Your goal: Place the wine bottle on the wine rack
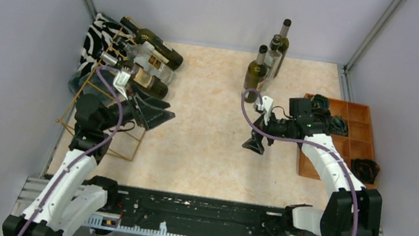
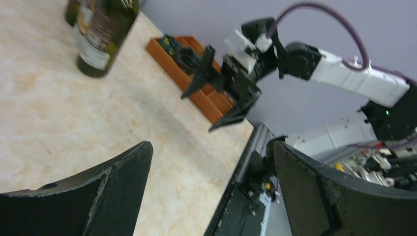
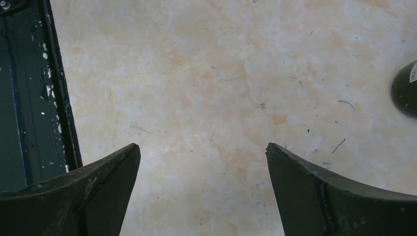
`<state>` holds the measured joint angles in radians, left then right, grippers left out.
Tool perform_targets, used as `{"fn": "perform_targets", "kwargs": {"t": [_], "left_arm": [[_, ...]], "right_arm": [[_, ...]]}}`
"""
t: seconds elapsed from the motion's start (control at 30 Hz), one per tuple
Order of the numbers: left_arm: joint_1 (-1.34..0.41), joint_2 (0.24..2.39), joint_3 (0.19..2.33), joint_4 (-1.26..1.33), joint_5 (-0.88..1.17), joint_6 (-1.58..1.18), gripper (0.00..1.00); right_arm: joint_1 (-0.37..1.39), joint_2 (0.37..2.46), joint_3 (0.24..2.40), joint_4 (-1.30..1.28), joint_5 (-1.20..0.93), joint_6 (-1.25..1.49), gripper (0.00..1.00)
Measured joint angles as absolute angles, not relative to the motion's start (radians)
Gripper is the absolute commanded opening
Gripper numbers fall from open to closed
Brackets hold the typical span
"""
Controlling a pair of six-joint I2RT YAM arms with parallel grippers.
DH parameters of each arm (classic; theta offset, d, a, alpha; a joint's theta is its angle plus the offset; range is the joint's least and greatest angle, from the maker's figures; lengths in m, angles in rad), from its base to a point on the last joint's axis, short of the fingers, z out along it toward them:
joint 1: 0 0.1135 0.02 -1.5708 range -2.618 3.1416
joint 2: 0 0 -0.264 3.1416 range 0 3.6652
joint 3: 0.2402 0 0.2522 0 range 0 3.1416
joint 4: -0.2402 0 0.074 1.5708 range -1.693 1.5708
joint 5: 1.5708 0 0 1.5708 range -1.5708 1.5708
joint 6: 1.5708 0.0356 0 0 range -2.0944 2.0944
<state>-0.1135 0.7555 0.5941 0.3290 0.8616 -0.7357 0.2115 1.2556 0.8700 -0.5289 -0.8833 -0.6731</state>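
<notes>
The gold wire wine rack [image 1: 120, 154] stands at the left, with three wine bottles [image 1: 151, 62] lying across its top. Three more wine bottles stand upright at the back centre, the nearest a dark green one [image 1: 257, 70] that also shows as a dark green bottle [image 2: 105, 34] in the left wrist view. My left gripper [image 1: 165, 114] [image 2: 211, 152] is open and empty just right of the rack, high over the table. My right gripper [image 1: 254, 126] [image 3: 203, 152] [image 2: 216, 96] is open and empty in front of the upright bottles; a bottle base [image 3: 405, 91] sits at its view's right edge.
An orange-brown compartment tray [image 1: 358, 115] holding dark parts lies at the right. A zebra-patterned cloth [image 1: 96, 38] sits behind the rack. The black base rail [image 1: 199, 213] runs along the near edge. Grey walls close in the sides and back.
</notes>
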Motion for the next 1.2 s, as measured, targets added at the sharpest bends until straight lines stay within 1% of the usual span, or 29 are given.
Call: {"fn": "perform_targets", "kwargs": {"t": [0.13,0.4,0.73,0.97,1.2], "left_arm": [[-0.208,0.716,0.488,0.406,0.84,-0.773,0.99],[-0.306,0.698,0.385,0.512,0.775,-0.821,0.99],[-0.544,0.867,0.383,0.548,0.635,-0.736,0.99],[-0.648,0.999,0.398,0.546,0.53,-0.673,0.99],[-0.705,1.093,0.427,0.53,0.453,-0.607,0.99]], "right_arm": [[0.183,1.249,0.868,-0.532,-0.891,-0.677,0.98],[0.095,1.224,0.856,-0.524,-0.926,-0.677,0.98],[0.029,1.203,0.837,-0.501,-0.937,-0.659,0.98],[0.014,1.2,0.825,-0.467,-0.939,-0.626,0.98],[0.014,1.2,0.824,-0.41,-0.935,-0.574,0.99]]}}
